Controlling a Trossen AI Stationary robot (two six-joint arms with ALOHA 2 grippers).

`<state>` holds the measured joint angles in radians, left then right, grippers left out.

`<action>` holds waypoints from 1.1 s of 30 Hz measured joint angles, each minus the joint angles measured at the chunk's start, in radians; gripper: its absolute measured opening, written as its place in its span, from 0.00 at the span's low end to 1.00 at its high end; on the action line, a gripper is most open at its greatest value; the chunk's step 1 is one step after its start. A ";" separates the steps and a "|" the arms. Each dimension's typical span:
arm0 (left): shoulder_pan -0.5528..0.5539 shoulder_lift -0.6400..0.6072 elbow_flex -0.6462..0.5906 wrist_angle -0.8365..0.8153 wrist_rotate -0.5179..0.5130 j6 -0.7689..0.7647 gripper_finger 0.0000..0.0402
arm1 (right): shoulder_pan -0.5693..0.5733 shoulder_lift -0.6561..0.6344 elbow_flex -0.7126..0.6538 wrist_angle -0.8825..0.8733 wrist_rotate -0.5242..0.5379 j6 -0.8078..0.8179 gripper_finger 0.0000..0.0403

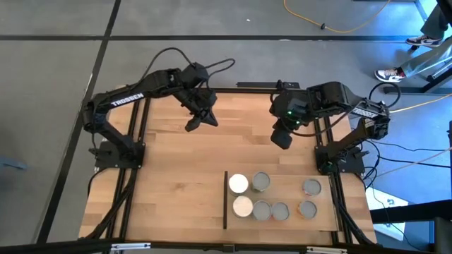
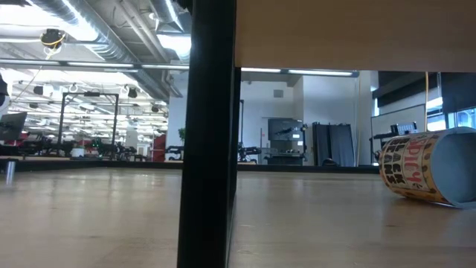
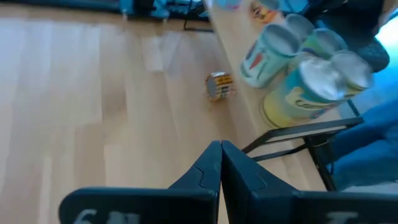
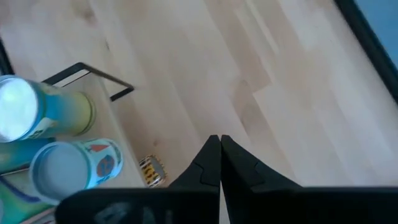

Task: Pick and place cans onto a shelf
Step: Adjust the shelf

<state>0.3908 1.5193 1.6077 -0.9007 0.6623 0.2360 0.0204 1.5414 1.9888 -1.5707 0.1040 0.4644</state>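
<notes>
1. Left gripper and right gripper hang pinched shut and empty over bare table; seven cans stand upright on the shelf.
2. Low view: one can lies tipped.
3. Wrist views: small can off-shelf, probably still to place.

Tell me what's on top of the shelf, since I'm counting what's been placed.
Seven cans stand on the shelf: two white-topped cans by its dark strip, five grey-topped cans further along. Anything beneath the shelf is hidden from above.
</notes>
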 joint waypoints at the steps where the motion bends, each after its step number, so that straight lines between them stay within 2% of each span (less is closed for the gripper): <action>1: 0.000 0.012 0.000 0.000 -0.005 -0.008 0.00 | 0.000 0.000 0.000 0.000 0.009 0.000 0.01; 9: -0.017 0.151 0.000 0.030 0.094 0.016 0.00 | 0.000 -0.004 0.000 0.000 0.033 0.001 0.01; 13: -0.048 0.221 0.000 0.042 0.103 0.131 0.00 | 0.000 -0.004 0.000 0.000 0.034 0.001 0.01; 20: -0.065 0.371 0.000 0.164 0.100 0.167 0.00 | 0.000 -0.004 0.000 0.000 0.090 0.004 0.01; 23: -0.067 0.432 0.000 0.211 0.153 0.168 0.00 | -0.001 -0.004 0.000 0.000 0.056 -0.001 0.01; 28: -0.077 0.495 0.000 0.254 0.220 0.175 0.00 | 0.009 -0.004 0.000 0.000 -0.072 -0.059 0.01; 33: -0.096 0.507 0.000 0.277 0.223 0.231 0.00 | 0.048 -0.006 0.000 0.000 -0.089 -0.098 0.01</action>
<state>0.2944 2.0266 1.6073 -0.6233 0.8849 0.4673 0.0688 1.5350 1.9892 -1.5709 0.0149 0.3667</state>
